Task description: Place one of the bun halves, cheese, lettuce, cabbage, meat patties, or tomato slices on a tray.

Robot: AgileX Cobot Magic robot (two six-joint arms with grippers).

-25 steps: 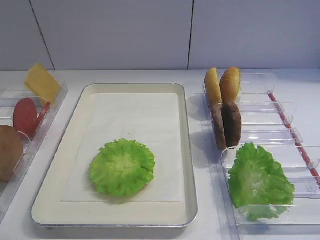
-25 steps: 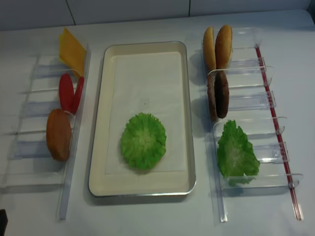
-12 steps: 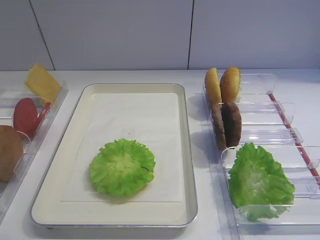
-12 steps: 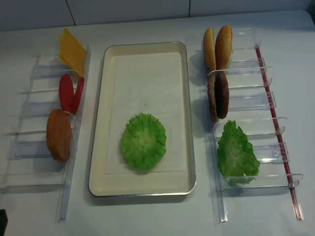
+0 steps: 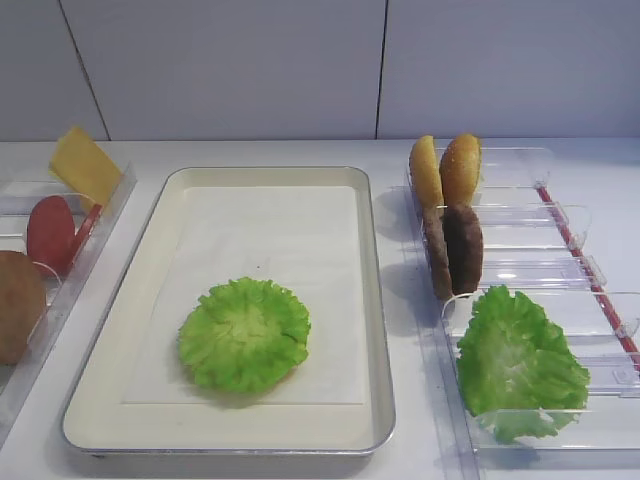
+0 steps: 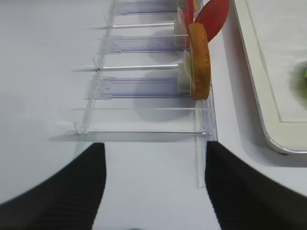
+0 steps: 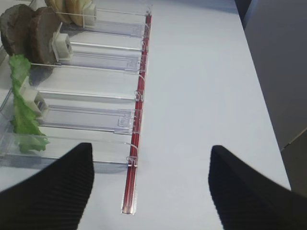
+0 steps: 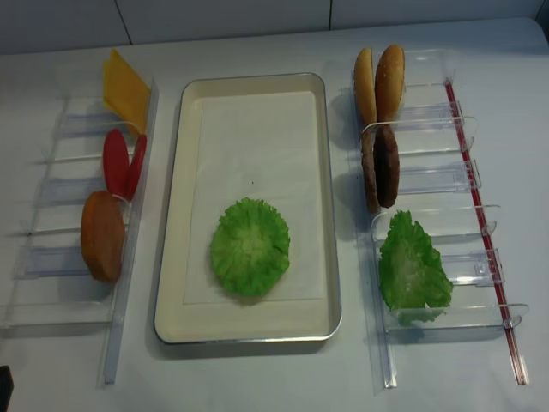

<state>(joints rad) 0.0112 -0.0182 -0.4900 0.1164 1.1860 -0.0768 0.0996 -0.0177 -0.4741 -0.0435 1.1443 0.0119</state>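
The round ruffled lettuce (image 5: 245,333) (image 8: 250,247) lies flat on the paper at the near end of the tray (image 5: 375,300) (image 8: 176,215). Two bun halves (image 5: 445,170) and two meat patties (image 5: 453,250) stand on edge in the right rack, with the cabbage leaf (image 5: 520,362) nearer. The left rack holds the cheese (image 5: 85,165), tomato slices (image 5: 52,232) and another bun half (image 5: 18,305) (image 6: 199,62). My left gripper (image 6: 153,187) is open over bare table before the left rack. My right gripper (image 7: 151,187) is open near the right rack's red strip (image 7: 136,143). Both hold nothing.
Clear plastic racks (image 8: 69,249) (image 8: 446,215) with upright dividers flank the tray on both sides. A white wall (image 5: 300,60) closes the back of the table. In the right wrist view the table's right edge (image 7: 268,120) runs close by.
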